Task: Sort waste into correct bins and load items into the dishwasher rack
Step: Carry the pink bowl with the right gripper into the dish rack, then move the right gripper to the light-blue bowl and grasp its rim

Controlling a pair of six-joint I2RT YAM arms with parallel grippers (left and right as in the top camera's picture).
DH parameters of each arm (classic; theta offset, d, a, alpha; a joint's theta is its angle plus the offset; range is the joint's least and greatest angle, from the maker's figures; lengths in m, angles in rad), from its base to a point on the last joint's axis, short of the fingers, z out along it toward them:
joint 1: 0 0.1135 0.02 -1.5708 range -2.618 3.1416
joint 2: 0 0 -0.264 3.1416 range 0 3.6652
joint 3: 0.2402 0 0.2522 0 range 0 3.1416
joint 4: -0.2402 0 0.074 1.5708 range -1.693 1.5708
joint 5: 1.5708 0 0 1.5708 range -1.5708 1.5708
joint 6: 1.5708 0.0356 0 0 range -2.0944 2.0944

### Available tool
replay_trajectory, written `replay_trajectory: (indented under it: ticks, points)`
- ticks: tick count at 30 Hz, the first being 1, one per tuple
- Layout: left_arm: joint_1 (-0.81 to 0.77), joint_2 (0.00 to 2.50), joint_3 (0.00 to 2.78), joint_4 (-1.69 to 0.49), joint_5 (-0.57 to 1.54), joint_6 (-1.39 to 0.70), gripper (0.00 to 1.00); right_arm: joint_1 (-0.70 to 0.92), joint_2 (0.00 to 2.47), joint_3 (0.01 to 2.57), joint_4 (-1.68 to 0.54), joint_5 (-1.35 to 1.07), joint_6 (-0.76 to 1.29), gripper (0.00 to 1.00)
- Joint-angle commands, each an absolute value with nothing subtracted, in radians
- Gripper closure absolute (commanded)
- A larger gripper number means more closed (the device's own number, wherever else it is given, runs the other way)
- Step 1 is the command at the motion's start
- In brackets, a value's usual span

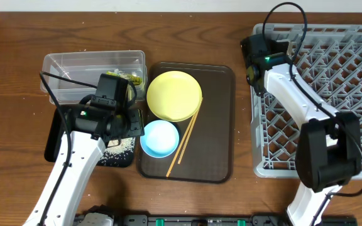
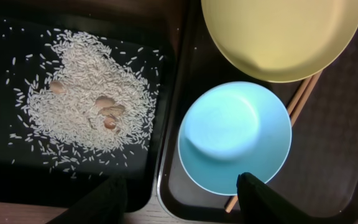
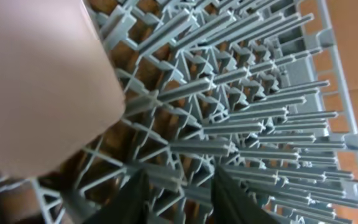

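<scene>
My left gripper [image 2: 182, 193] is open, hovering over the edge between the black tray [image 2: 5, 168] and the brown tray. A heap of white rice [image 2: 86, 102] lies in the black tray. The light blue bowl [image 2: 235, 140] sits by the right finger, with the yellow plate [image 2: 284, 37] beyond it and the chopsticks [image 2: 303, 96] under both. The green-and-yellow wrapper [image 1: 127, 77] lies in the clear tub [image 1: 74, 66]. My right gripper [image 3: 179, 193] is open low over the pegs of the dishwasher rack [image 3: 260, 124], at its far left corner. A blurred pale rounded thing [image 3: 36, 81] stands beside it.
The brown serving tray [image 1: 215, 125] holds the plate, the bowl and the chopsticks in the middle of the table. The rack [image 1: 351, 75] fills the right side. Bare wooden table [image 1: 17, 37] lies round the tub and along the far edge.
</scene>
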State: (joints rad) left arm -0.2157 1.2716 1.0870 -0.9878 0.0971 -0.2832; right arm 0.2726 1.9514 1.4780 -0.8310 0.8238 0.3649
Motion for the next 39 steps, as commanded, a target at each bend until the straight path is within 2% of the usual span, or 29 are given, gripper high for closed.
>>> replay_trajectory:
  ticks: [1, 6, 10, 13, 16, 17, 19, 28, 32, 34, 39]
  points:
    - [-0.210, 1.268, 1.084, -0.991, 0.078, -0.274, 0.40, 0.296, 1.861, 1.481, -0.852, 0.755, 0.399, 0.65]
    - [-0.209, 1.268, 1.084, -1.018, 0.021, -0.277, 0.40, 0.310, 1.739, 1.481, -0.864, 0.495, 0.323, 0.51]
    - [-0.181, 1.268, 1.084, -1.074, -0.120, -0.410, 0.40, 0.335, 1.663, 1.481, -0.865, 0.068, 0.146, 0.44]
    - [-0.121, 1.268, 1.084, -1.101, -0.150, -0.479, 0.40, 0.366, 1.651, 1.481, -0.873, -0.201, 0.069, 0.43]
    - [-0.035, 1.268, 1.084, -1.107, -0.150, -0.516, 0.40, 0.414, 1.668, 1.478, -0.889, -0.327, 0.070, 0.47]
    - [-0.009, 1.268, 1.084, -1.107, -0.150, -0.527, 0.33, 0.433, 1.675, 1.477, -0.896, -0.341, 0.074, 0.48]
    - [0.039, 1.268, 1.084, -1.107, -0.145, -0.544, 0.27, 0.480, 1.700, 1.477, -0.915, -0.340, 0.081, 0.48]
    - [0.100, 1.268, 1.084, -1.114, -0.143, -0.544, 0.25, 0.661, 1.887, 1.477, -0.905, -0.337, 0.164, 0.50]
    - [0.100, 1.268, 1.084, -1.116, -0.143, -0.544, 0.25, 0.699, 1.967, 1.477, -0.880, -0.337, 0.234, 0.59]
    - [0.100, 1.268, 1.084, -1.116, -0.143, -0.544, 0.25, 0.718, 2.004, 1.477, -0.864, -0.331, 0.250, 0.67]
    - [0.100, 1.268, 1.084, -1.118, -0.142, -0.544, 0.25, 0.740, 2.056, 1.477, -0.855, -0.239, 0.324, 0.75]
